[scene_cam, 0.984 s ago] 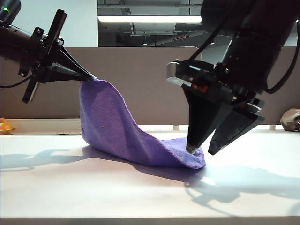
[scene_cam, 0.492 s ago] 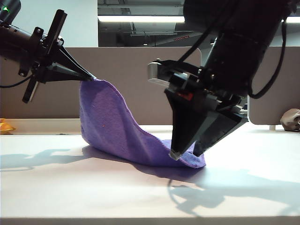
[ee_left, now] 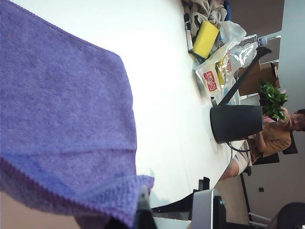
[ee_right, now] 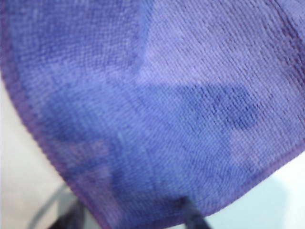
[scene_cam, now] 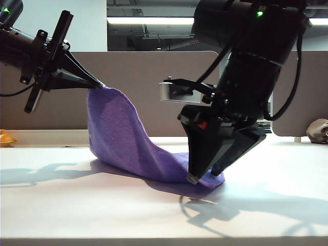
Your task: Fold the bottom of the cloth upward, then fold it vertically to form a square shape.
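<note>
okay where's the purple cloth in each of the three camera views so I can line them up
Exterior view: the cloth hangs from the shut left gripper at upper left and slopes down to the white table, under the open right gripper.
Left wrist view: the cloth covers the left half.
Right wrist view: the cloth nearly fills the picture.
Shared landmark: its stitched edge against the table.
</note>
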